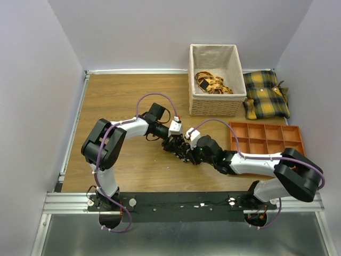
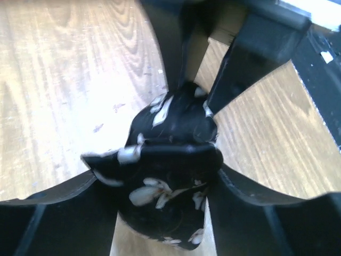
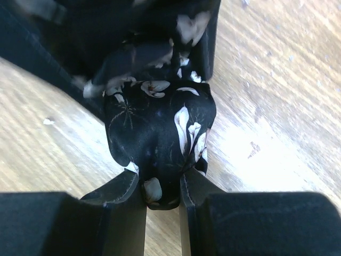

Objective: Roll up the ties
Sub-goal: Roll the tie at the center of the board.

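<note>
- We see the wooden table [image 1: 122, 96] with the basket [image 1: 216, 106] standing at its far side. No rolled tie lies on the open wood in front of the basket.
- Just right of the basket lie the plaid cushions [image 1: 266, 93]. In front and to the right of the basket sits the orange tray [image 1: 266, 124], and none of the compartments we can see holds a coil.
- Inside the basket lies a heap of yellow fabric [image 1: 212, 82]; we cannot tell what it is.
- In front of the basket, well apart from it, the one black flowered tie [image 1: 178, 146] is bunched into a rough lump between the two arms. No loose tail shows in any view.
- The left gripper [image 2: 160, 176] has its jaws around the lump, the fabric filling the gap and touching both sides, but it is still part open and not yet gripping the tie.
- The right gripper [image 3: 160, 184] has its jaws nearly closed on a fold at the end of the tie.
- We judge the rolling far along but unfinished: the lump looks loose and uneven, and it has not yet been tidied, released or set down.
</note>
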Controlling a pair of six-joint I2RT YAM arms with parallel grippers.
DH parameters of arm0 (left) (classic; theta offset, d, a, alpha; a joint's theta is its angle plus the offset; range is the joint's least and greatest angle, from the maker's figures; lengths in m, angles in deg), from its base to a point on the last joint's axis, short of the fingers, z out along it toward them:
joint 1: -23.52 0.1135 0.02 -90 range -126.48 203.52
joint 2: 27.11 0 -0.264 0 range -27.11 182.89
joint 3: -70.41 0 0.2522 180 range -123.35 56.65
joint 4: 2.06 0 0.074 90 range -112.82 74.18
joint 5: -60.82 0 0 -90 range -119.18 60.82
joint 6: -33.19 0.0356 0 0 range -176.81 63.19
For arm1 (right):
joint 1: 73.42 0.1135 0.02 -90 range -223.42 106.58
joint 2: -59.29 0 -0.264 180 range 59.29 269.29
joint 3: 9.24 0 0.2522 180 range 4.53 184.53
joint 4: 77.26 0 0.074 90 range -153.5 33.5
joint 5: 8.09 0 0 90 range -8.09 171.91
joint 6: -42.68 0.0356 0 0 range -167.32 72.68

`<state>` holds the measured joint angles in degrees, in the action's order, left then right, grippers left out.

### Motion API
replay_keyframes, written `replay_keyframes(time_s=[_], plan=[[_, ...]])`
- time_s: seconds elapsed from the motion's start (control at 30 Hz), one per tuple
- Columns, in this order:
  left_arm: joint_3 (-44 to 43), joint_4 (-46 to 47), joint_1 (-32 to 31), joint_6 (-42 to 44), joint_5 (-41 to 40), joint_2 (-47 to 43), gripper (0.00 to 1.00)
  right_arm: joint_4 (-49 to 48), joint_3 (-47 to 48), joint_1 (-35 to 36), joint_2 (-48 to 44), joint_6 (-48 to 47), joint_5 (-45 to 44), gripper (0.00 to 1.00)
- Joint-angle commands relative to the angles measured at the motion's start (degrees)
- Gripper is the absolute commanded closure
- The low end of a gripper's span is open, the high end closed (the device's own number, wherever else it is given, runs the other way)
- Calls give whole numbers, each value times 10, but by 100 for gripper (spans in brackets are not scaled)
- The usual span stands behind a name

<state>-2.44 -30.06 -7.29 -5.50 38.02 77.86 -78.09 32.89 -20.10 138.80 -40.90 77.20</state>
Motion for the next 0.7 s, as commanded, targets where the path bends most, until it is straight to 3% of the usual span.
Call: replay_keyframes(time_s=[0.0,0.07,0.17,0.3,0.4,0.43,0.47,0.5,0.57,0.6,0.63,0.67], plan=[[-2,-43,19,15,39,-29,29,-58,-20,5,-23,-5,3,86],[-10,-98,19,93,40,-22,28,-58,-21,5,-22,-11,5,86],[2,-40,4,61,41,-31,25,-45,8,5,12,-12,21,86],[-1,-64,-7,84,47,-28,19,-27,35,6,36,-11,39,86],[19,23,-14,-31,17,-28,21,-38,27,6,29,-10,33,87],[40,117,-14,-85,0,-28,26,-40,25,6,23,-11,30,86],[48,140,-13,-121,-15,-28,33,-40,20,6,19,-11,24,86],[49,140,-8,-99,-25,-28,35,-40,16,6,8,-12,20,86],[36,49,-2,-37,-4,-28,38,-44,12,6,0,-14,20,86],[25,-4,0,59,6,-26,39,-44,9,6,-4,-12,21,86],[6,-104,-1,103,11,-25,40,-44,9,6,-5,-11,21,86],[-1,-144,-1,147,15,-21,43,-45,8,6,-6,-11,20,86]])
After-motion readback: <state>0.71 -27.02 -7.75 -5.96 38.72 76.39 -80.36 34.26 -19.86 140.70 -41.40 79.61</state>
